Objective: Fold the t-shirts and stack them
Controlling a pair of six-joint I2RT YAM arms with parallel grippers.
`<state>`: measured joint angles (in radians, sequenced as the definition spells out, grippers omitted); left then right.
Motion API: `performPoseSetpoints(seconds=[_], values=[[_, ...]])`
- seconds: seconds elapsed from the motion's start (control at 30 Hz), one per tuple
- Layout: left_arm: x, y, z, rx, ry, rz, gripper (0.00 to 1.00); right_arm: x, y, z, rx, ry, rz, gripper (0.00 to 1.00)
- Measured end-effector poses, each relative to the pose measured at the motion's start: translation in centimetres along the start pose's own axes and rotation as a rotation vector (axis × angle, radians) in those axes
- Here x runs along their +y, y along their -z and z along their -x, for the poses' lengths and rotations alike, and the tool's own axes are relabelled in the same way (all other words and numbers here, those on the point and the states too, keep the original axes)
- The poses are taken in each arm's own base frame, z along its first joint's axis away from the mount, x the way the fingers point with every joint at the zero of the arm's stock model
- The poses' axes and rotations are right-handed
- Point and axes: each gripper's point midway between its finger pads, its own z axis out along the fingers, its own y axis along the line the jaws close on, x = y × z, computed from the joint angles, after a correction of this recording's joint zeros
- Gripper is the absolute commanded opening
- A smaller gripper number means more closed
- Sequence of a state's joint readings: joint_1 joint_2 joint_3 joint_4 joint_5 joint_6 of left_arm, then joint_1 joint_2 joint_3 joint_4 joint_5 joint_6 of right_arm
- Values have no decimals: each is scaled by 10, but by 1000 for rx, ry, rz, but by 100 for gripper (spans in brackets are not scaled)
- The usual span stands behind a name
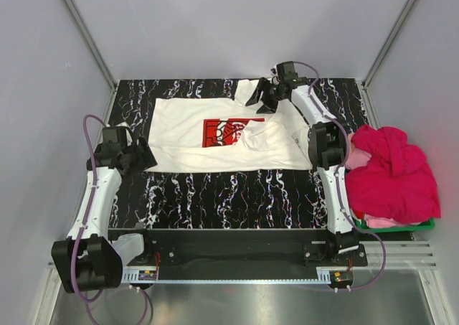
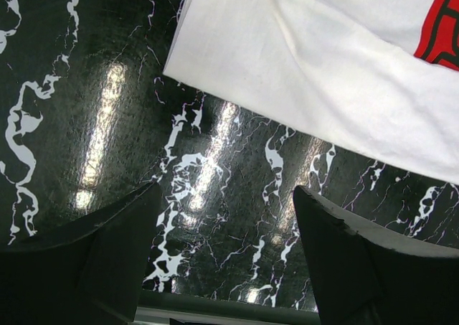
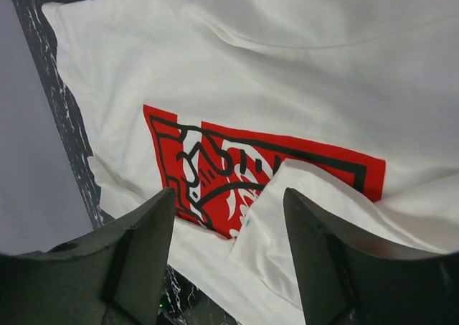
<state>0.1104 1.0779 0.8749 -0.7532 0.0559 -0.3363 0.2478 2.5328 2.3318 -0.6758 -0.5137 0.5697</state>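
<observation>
A white t-shirt (image 1: 193, 135) with a red square print (image 1: 224, 131) lies spread on the black marbled table (image 1: 229, 196), its right side folded partly over the print. My left gripper (image 1: 142, 155) is open and empty, raised by the shirt's near left corner (image 2: 215, 67). My right gripper (image 1: 259, 95) is open and empty above the shirt's far right edge; its wrist view shows the print (image 3: 215, 167) and a folded flap (image 3: 301, 210). A heap of magenta-pink t-shirts (image 1: 391, 171) lies at the right.
A green plastic basket (image 1: 394, 224) sits under the pink heap at the table's right edge. Grey walls and metal frame posts surround the table. The arm bases stand on a rail at the near edge.
</observation>
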Motion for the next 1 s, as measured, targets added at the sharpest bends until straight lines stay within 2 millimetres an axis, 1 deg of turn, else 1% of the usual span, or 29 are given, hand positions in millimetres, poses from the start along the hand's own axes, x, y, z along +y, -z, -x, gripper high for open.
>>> performPoseSetpoints(seconds=[0.07, 0.1, 0.13, 0.2, 0.23, 0.33, 0.37, 0.4, 0.43, 0.5, 0.67, 0.73, 0.8, 0.87, 1.0], values=[[2, -2, -2, 11, 1, 10, 80, 0, 13, 2, -10, 7, -22, 74], [3, -3, -3, 17, 4, 16, 80, -5, 20, 2, -22, 10, -43, 76], [4, -4, -3, 23, 7, 22, 81, -10, 31, -3, -24, 4, -76, 78], [5, -5, -5, 32, 18, 29, 81, -21, 59, -11, -46, -2, -136, 80], [5, -6, -5, 34, 24, 30, 81, -27, 75, -18, -57, -8, -167, 79], [5, -8, -6, 45, 42, 29, 81, -36, 117, -37, -92, -22, -214, 76], [5, -9, -7, 49, 46, 28, 80, -37, 126, -41, -101, -25, -219, 72], [5, -9, -7, 52, 48, 28, 81, -37, 131, -42, -111, -23, -216, 72], [5, -9, -7, 54, 51, 27, 81, -37, 132, -43, -115, -23, -210, 71], [4, -9, -7, 49, 51, 22, 81, -40, 124, -45, -110, -24, -200, 70], [1, -3, -3, 13, 49, 3, 81, -56, 83, -51, -38, -52, -212, 68], [1, -1, -3, 4, 48, -2, 81, -56, 67, -45, -25, -45, -215, 68], [0, -2, -2, 3, 48, -8, 80, -52, 51, -37, -17, -27, -219, 67], [-2, -3, -2, 2, 48, -15, 80, -43, 40, -26, -25, 6, -225, 66], [-4, -3, -3, 6, 47, -28, 80, -23, 23, -3, -75, 96, -258, 64]])
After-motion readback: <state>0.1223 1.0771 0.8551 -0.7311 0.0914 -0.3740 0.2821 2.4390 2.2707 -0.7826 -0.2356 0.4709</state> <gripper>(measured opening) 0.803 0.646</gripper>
